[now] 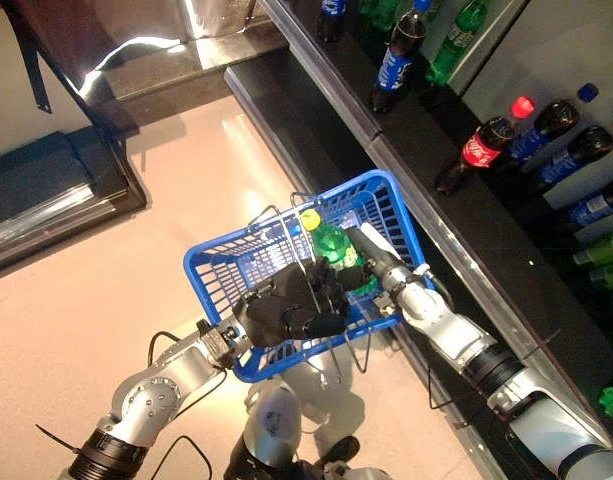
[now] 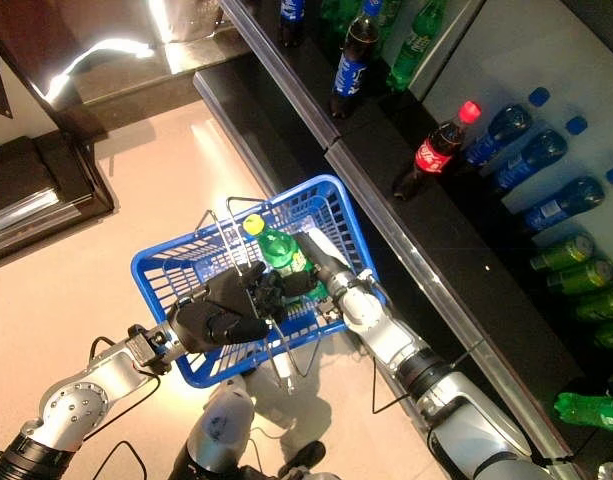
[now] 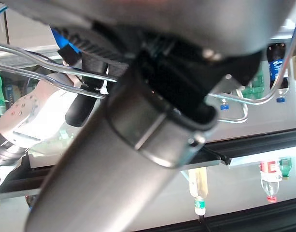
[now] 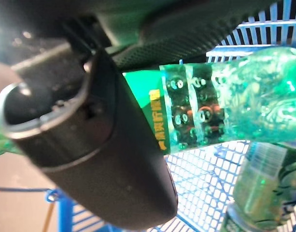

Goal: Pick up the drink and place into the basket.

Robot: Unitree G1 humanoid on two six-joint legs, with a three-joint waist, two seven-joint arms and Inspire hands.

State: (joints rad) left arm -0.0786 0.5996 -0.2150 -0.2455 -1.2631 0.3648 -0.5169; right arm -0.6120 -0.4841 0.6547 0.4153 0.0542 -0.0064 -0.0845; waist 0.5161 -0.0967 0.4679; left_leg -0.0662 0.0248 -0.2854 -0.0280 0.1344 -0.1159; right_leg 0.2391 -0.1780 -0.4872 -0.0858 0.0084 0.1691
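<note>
The blue plastic wire-mesh basket (image 2: pixel 176 270) with thin metal wire handles (image 2: pixel 218 232) hung above the pale glossy floor (image 2: pixel 96 300), just beside the dark shelf ledge (image 2: pixel 426 250). The left hand (image 2: pixel 221 318) had its dark fingers curled round the wire handles at the basket's near edge, and the left wrist view showed those wires running past the hand's bulk.

The right hand (image 2: pixel 304 268) reached over the basket's shelf-side rim, its thumb and fingers clamped on the green translucent plastic drink bottle with a yellow cap (image 2: pixel 271 243). The bottle lay tilted inside the basket, cap toward the far rim, body toward the near shelf-side corner. In the right wrist view the dark thumb (image 4: pixel 114 159) pressed across the bottle's green label (image 4: pixel 152 125), which bore yellow characters too small to read. A second green bottle (image 4: pixel 263 193) showed beneath it against the blue mesh, resting in the basket.

On the shelf ledge stood a dark cola bottle with a red cap and red label (image 2: pixel 438 150) and a dark cola bottle with a blue label (image 2: pixel 351 55). Further along the ledge stood rows of dark blue-capped bottles (image 2: pixel 526 160) and green bottles (image 2: pixel 566 255). Print on these labels could not be made out.
</note>
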